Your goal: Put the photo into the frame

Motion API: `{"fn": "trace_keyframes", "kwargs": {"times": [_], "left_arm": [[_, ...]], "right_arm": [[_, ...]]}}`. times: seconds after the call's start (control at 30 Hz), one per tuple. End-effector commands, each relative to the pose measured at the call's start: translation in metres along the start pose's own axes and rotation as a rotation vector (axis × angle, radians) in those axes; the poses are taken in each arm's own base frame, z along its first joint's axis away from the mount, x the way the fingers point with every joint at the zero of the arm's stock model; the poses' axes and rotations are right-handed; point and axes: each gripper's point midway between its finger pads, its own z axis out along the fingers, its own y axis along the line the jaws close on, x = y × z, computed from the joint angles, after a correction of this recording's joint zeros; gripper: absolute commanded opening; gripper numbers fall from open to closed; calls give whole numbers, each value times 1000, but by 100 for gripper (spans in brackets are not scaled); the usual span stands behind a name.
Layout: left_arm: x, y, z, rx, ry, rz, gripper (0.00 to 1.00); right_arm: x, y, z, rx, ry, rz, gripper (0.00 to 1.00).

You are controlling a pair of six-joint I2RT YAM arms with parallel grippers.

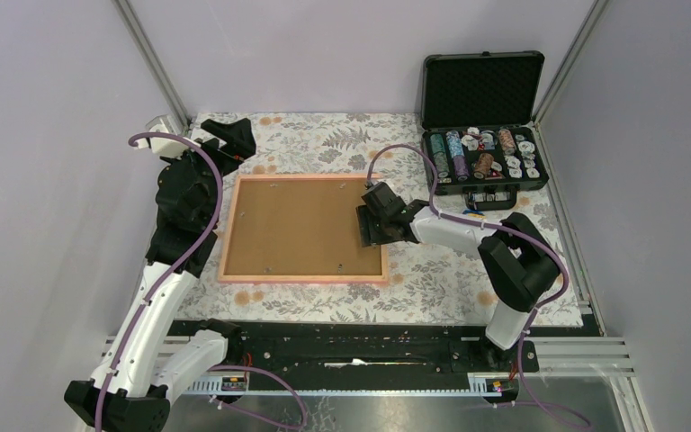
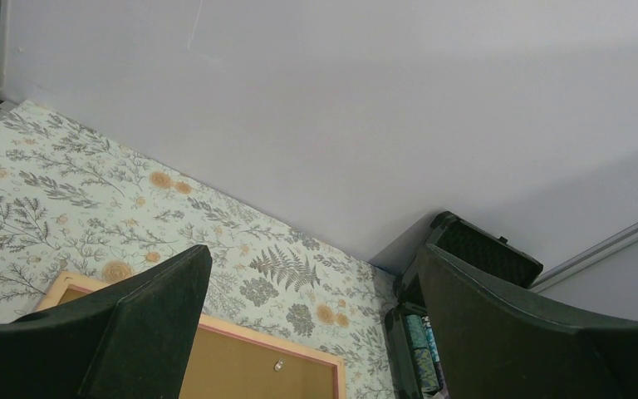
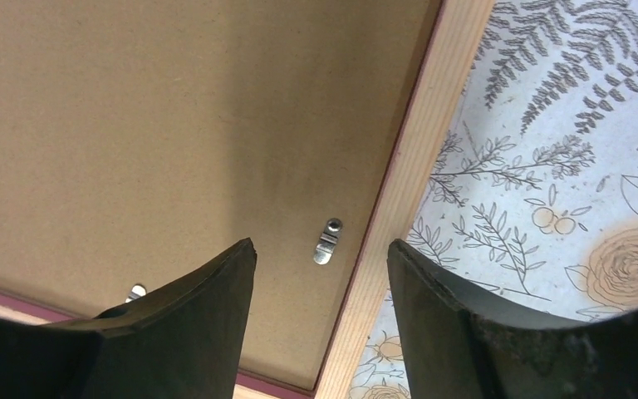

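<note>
The frame (image 1: 301, 275) lies face down in the middle of the table, its pink wooden border around a brown backing board (image 1: 301, 225). The photo is hidden. My right gripper (image 1: 366, 225) hovers over the frame's right edge. In the right wrist view its jaws (image 3: 321, 245) stand open and empty, straddling a small metal clip (image 3: 327, 241) beside the border (image 3: 415, 150). My left gripper (image 1: 231, 137) is raised off the frame's far left corner, open and empty (image 2: 311, 253), looking across the frame's far edge (image 2: 257, 339).
An open black case (image 1: 484, 153) holding poker chips stands at the back right, also seen in the left wrist view (image 2: 482, 249). A floral cloth (image 1: 324, 144) covers the table. Another metal clip (image 3: 135, 292) sits on the board near the frame's edge.
</note>
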Motion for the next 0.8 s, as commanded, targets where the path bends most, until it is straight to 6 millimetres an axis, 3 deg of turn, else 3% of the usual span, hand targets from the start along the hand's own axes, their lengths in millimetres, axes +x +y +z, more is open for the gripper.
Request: {"fn": "trace_keyframes", "kwargs": {"times": [0.0,0.17,0.27,0.5,0.77], "left_arm": [[-27,-15,-3,38,-71,-12,99],[-27,-16,-3,44,-69,-12,99],[-27,-15,-3,36,-69,-9,99],[-26,-17,-3,49,-67,-15,99],[-27,-15,-2,39,-71,-8,99]], "right_arm": [[28,-34,-4,158,78,-17,67],[24,-25,-6,163,68,-18,68],[17,-19,-12,155,34,-31,74],[23,-17,9,157,68,-38,72],[25,-24,15,185,73,-49,53]]}}
